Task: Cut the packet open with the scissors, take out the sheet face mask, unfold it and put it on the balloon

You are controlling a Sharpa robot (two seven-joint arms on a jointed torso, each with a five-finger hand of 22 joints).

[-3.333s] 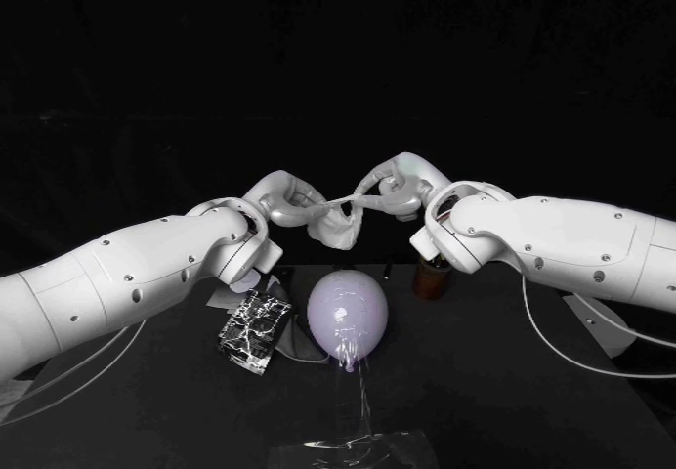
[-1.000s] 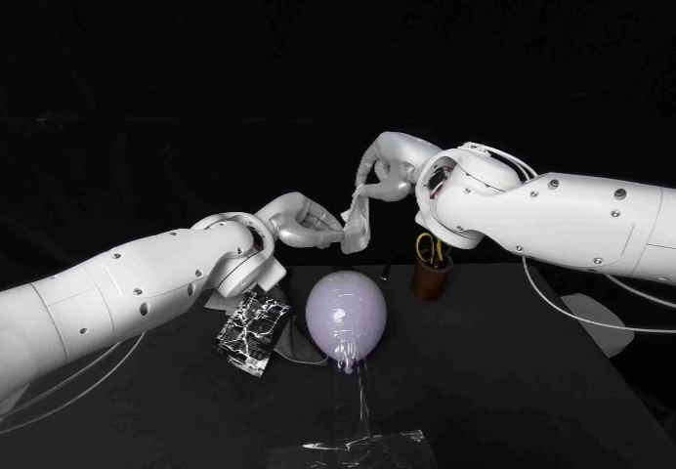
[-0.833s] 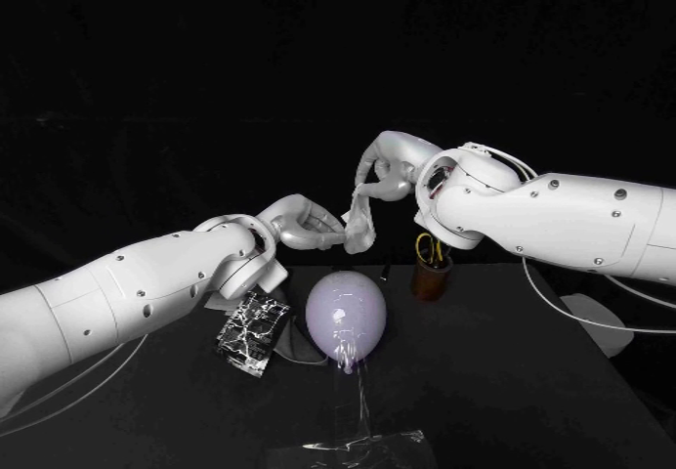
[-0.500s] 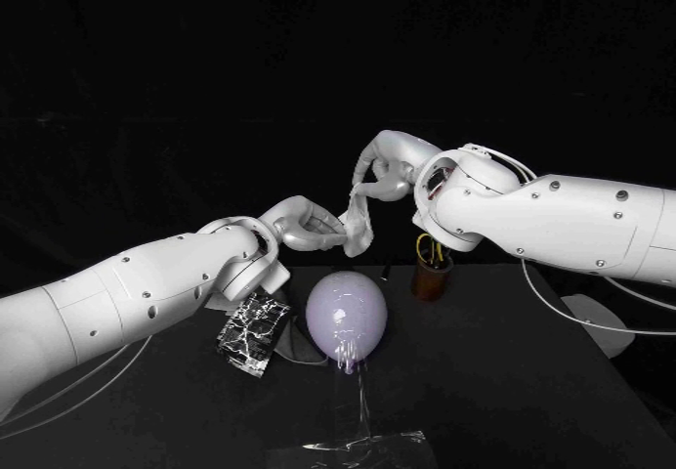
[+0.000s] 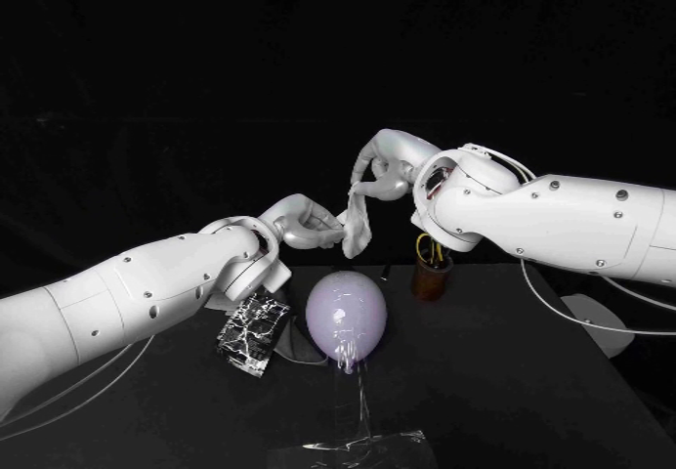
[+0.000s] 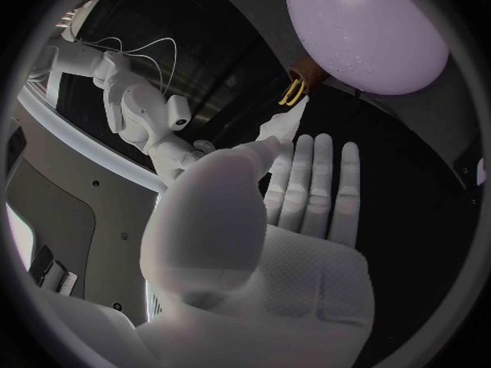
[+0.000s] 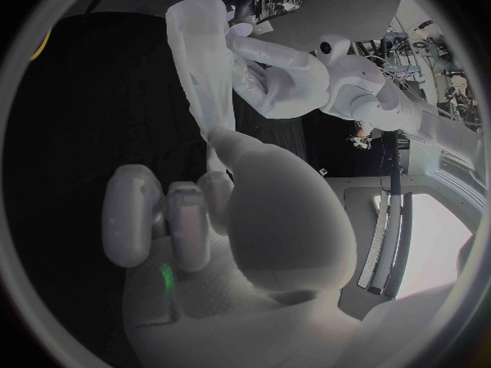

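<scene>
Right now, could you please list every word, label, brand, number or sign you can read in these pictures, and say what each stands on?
No text can be read in any view.
packet: black-and-white print, too small and blurred to make out any words.
balloon, sheet mask, brown holder: no lettering shows on them.

Both arms are chunky rounded white shells, the left arm [image 5: 141,293] and the right arm [image 5: 564,220] basically mirror copies, each dotted with small dark screws [image 5: 618,194] and ending in a ringed collar at the wrist. The left hand [image 5: 303,223] and right hand [image 5: 383,166] are smooth pale silver with fat rounded fingers, pretty human-shaped. Thin white cables [image 5: 535,289] loop out from under each arm.
</scene>
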